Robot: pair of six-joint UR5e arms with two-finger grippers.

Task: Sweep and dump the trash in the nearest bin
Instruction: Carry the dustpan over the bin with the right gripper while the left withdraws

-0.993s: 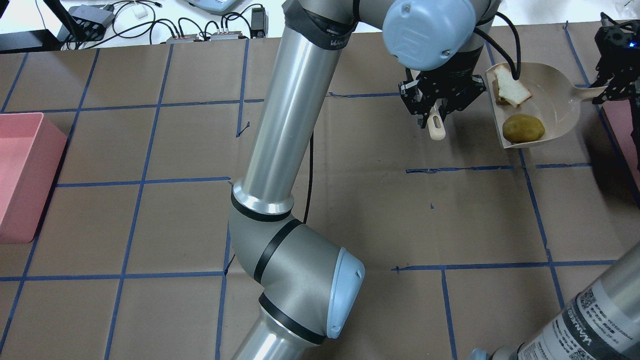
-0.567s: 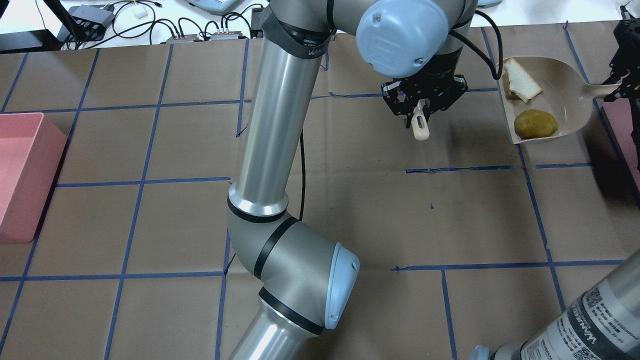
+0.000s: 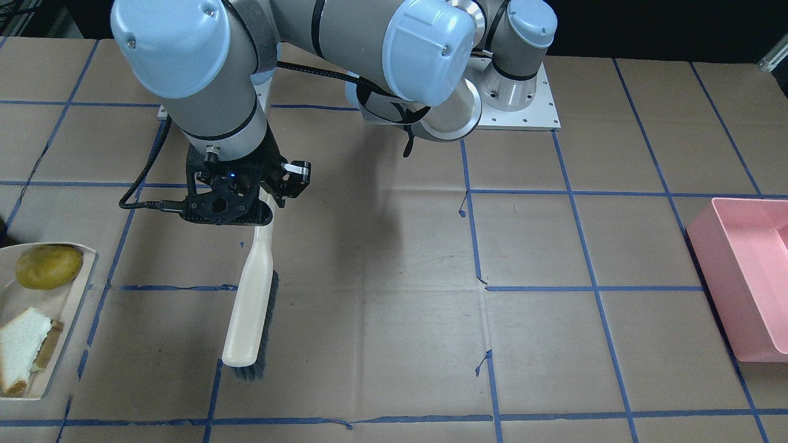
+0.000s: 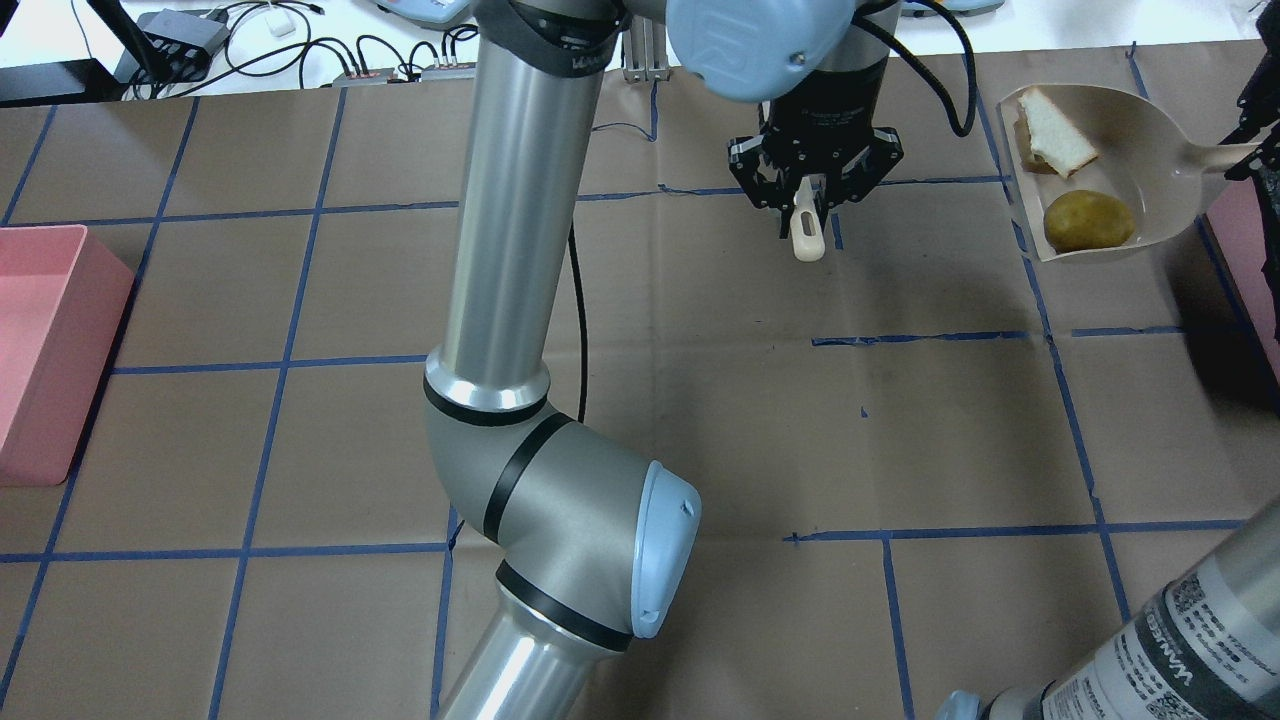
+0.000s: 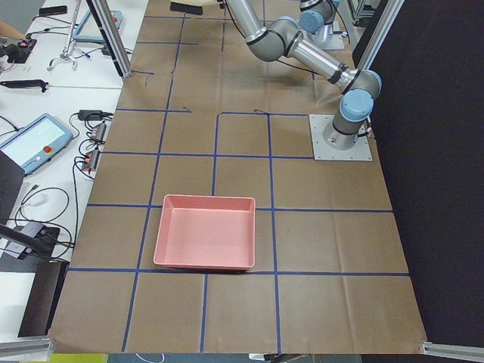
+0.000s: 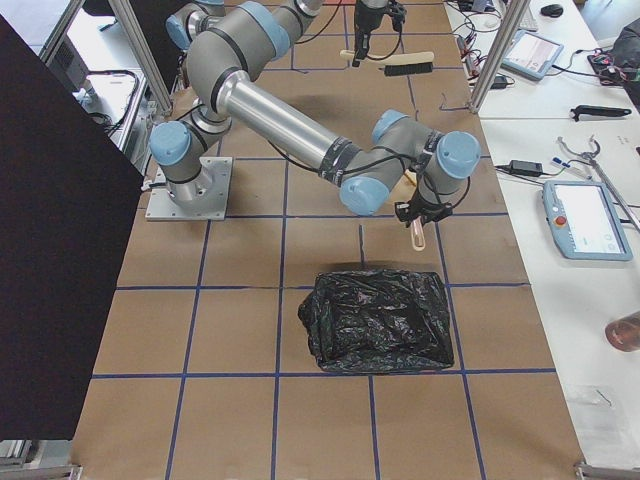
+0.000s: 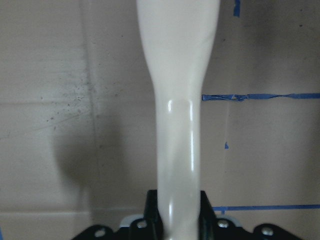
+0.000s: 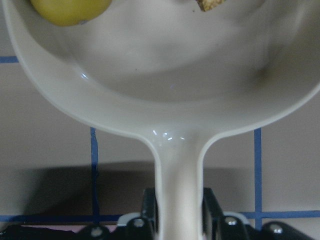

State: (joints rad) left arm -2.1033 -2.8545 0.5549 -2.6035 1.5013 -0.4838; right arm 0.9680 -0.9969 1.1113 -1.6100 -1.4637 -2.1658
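My left gripper (image 4: 806, 200) is shut on the handle of a cream brush (image 3: 249, 307), whose bristles are well above the table; the handle fills the left wrist view (image 7: 179, 125). My right gripper (image 4: 1247, 152) is shut on the handle of the cream dustpan (image 4: 1150, 140), also seen in the right wrist view (image 8: 179, 185). In the pan lie the yellow-brown potato-like lump (image 4: 1088, 222) and a white bread slice (image 4: 1058, 143) on top of a darker second slice (image 3: 50, 343). The brush is well apart from the pan.
A pink bin (image 3: 745, 277) stands at the table's left end, also in the exterior left view (image 5: 206, 231). A bin lined with a black bag (image 6: 378, 318) stands near the right gripper. Cables and devices (image 4: 400, 50) lie beyond the far edge.
My left arm has carried the brush left and farther back, away from the dustpan. My right gripper has raised the loaded dustpan; the trash stayed in it.
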